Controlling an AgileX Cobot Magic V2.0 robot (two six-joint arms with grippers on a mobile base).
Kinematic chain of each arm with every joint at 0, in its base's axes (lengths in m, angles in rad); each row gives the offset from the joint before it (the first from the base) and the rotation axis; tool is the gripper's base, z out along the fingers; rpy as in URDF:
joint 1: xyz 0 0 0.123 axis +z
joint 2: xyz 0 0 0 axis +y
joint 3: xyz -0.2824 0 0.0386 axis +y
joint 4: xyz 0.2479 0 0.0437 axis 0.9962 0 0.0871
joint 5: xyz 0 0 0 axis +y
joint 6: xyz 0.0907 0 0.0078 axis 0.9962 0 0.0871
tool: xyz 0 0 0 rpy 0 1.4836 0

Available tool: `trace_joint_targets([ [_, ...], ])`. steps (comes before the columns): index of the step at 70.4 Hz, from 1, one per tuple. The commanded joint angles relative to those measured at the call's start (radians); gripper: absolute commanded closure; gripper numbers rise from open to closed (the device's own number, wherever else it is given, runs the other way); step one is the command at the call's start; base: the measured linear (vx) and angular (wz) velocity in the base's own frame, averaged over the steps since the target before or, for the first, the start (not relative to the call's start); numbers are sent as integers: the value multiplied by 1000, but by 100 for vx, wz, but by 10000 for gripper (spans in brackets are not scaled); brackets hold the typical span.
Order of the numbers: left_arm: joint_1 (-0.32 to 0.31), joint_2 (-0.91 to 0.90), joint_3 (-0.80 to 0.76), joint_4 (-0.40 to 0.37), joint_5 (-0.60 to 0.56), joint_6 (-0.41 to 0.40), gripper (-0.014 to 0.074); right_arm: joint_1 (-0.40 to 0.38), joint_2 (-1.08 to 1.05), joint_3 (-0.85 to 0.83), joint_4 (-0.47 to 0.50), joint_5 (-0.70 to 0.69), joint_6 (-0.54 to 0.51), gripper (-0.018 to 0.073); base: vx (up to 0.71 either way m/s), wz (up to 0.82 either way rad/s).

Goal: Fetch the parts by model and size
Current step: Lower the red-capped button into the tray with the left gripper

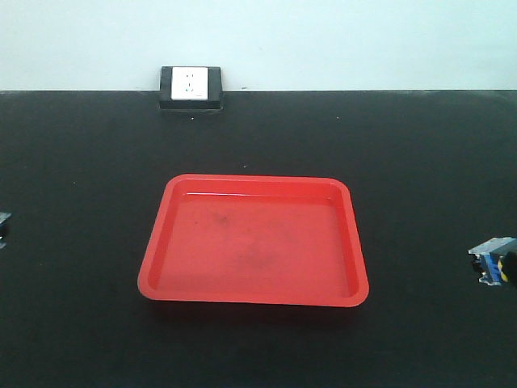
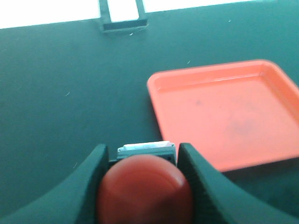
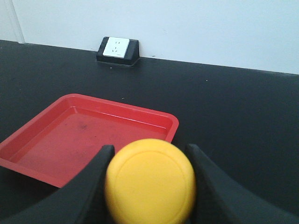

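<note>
The left gripper [image 2: 142, 150] hugs the red-capped switch [image 2: 145, 193] in its jaws, the right gripper [image 3: 149, 149] hugs the yellow-capped switch [image 3: 149, 182] the same way, and the red tray [image 1: 252, 246] lies between them, just as near to both.

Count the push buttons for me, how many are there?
2. Left gripper jaws hold the red-capped push-button switch, left of the red tray; right gripper jaws hold the yellow-capped push-button switch, right of it. None seems hidden.
</note>
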Motion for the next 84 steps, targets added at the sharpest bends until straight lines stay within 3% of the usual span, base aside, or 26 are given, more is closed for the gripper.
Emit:
trace_joint_targets([
  [1, -6, 123, -90, -71, -89, 63, 594, -4, 14, -29, -11, -79, -6, 569, 0, 0],
  [13, -7, 371, -199, -236, -90, 198, 594, -4, 14, -29, -11, -79, -6, 569, 0, 0],
  [20, -10, 511, -256, -280, -96, 233, 594, -4, 14, -29, -11, -79, -6, 569, 0, 0],
  [41, -99, 887, -477, -278, -119, 235, 594, -4, 14, -29, -10, -73, -6, 569, 0, 0],
  [53, -111, 1042, -587, -277, -85, 200, 592, -4, 14, -29, -10, -73, -6, 569, 0, 0],
  [73, -111, 1150, -632, -183, -92, 124, 589, -4, 14, -29, -10, -73, -6, 569, 0, 0],
  [84, -111, 1173, -632, -171, -112, 116, 580, -4, 14, -29, -10, -73, -6, 569, 0, 0],
])
